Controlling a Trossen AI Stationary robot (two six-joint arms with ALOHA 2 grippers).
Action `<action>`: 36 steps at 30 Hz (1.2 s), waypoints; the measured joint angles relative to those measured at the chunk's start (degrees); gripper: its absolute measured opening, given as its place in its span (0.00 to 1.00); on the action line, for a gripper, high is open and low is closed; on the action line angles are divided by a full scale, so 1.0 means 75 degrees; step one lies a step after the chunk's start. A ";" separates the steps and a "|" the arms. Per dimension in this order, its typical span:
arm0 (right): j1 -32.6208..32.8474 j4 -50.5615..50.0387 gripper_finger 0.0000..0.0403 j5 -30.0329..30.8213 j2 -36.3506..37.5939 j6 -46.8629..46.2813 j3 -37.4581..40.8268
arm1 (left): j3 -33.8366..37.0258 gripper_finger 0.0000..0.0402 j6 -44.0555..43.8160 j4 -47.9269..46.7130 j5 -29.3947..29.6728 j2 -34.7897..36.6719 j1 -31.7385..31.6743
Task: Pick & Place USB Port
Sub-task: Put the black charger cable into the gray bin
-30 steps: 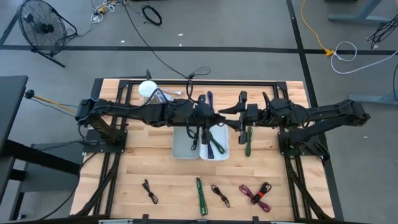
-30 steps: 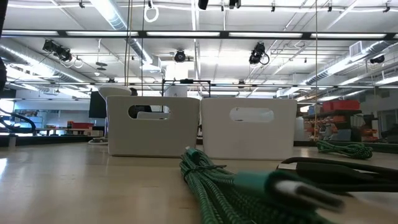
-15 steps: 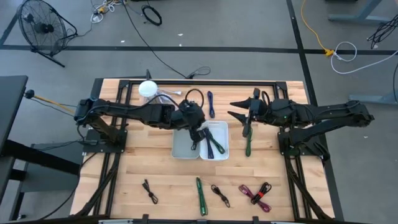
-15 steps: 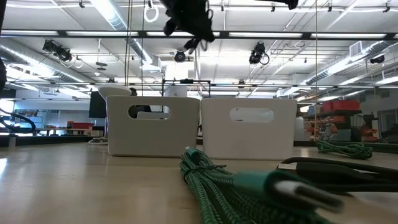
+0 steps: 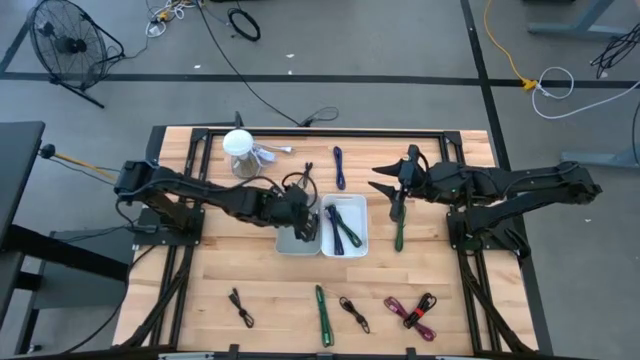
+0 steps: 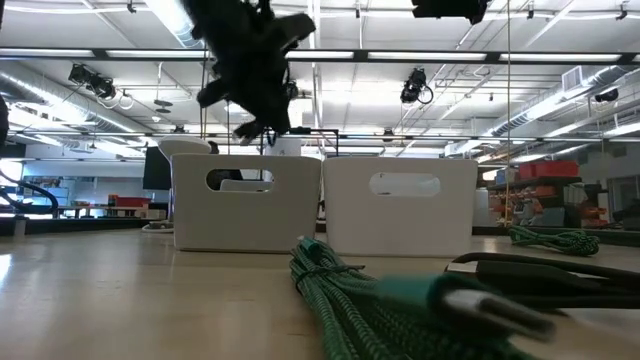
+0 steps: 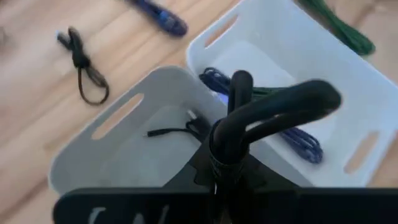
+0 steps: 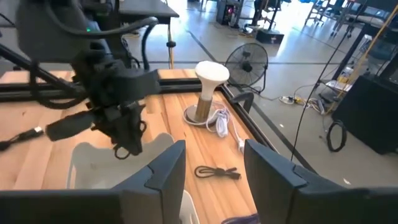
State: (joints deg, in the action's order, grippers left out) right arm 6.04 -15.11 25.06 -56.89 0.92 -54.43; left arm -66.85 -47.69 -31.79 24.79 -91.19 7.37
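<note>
My left gripper (image 5: 302, 220) is over the left white bin (image 5: 284, 245) and is shut on a black cable (image 7: 273, 109). The low view shows it (image 6: 250, 75) above that bin (image 6: 245, 205). Another thin black cable (image 7: 177, 130) lies on this bin's floor. The right white bin (image 5: 361, 236) holds blue and green cables (image 7: 292, 134). My right gripper (image 5: 382, 183) is open and empty, above the table just right of the bins. It also shows in the right wrist view (image 8: 214, 180). My left gripper holds the black cable by a bunched stretch (image 7: 219, 163) between its fingers, which come from above and point down. The gripper body hides the exact place of contact. A loop of the cable (image 7: 298, 99) arches out past the fingers, clear of the bin.
A green cable (image 5: 399, 228) lies right of the bins and a blue one (image 5: 338, 165) lies beyond them. A white-topped stand (image 5: 238, 148) is at the far left. Several bundled cables (image 5: 322, 314) lie along the near edge, with one close to the low camera (image 6: 350, 300).
My left gripper has moved with the black cable toward the table's near and left edges, from beside the right gripper to over the left bin, and has come down. My right gripper has drawn back a little toward the table's right edge and stays open.
</note>
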 joint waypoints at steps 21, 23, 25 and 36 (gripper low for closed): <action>0.0000 -0.0269 0.41 -0.0002 -0.0002 0.0001 0.0003 | 0.1973 0.24 -0.1957 0.2069 -0.0589 0.0081 -0.0296; 0.0000 -0.0268 0.41 -0.0001 -0.0002 0.0004 0.0003 | 0.1973 0.28 -0.1957 0.2063 -0.0597 0.0081 -0.0296; 0.0000 -0.0254 0.41 -0.0003 -0.0002 0.0004 0.0003 | 0.1973 0.31 -0.1816 0.2064 -0.0595 0.0081 -0.0296; 0.0000 -0.0277 0.41 -0.0003 -0.0002 -0.0066 0.0003 | 0.1959 0.36 0.0054 0.1979 0.0056 0.1156 -0.0296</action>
State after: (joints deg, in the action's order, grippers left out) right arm 6.04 -17.19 25.04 -56.90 0.43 -54.41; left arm -52.16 -47.29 -16.95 25.21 -82.52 5.15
